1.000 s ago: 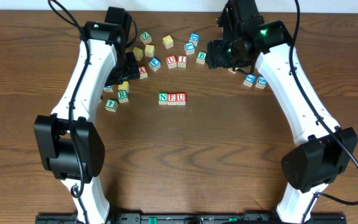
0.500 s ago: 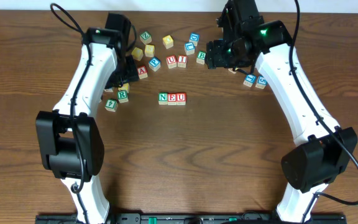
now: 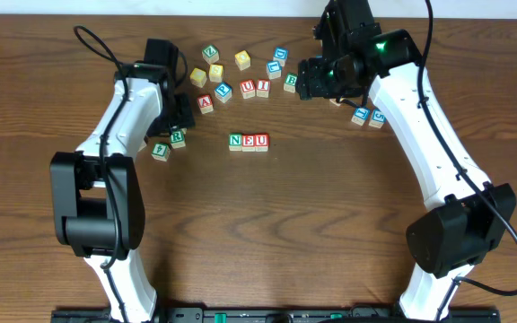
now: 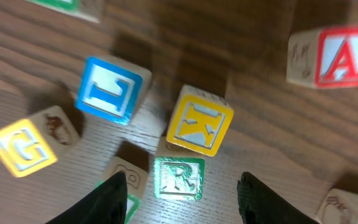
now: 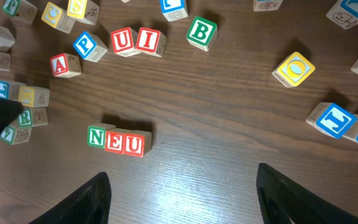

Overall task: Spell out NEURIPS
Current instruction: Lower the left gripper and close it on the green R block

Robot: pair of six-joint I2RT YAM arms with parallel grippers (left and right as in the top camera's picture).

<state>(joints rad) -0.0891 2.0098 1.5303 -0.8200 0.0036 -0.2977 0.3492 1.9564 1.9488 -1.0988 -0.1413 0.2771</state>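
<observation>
Hovering over the green R cube, the left fingers sit apart, straddling it, I guess to grab letter 4. The NEU row waits mid worktop; the right fingers hang spread, empty.

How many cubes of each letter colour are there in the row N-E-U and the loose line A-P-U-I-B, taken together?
Red letters: 5 (A, loose U, I, E, row U)
Green letters: 2 (N, B)
Blue letters: 1 (P)
Total: 8 cubes
</observation>
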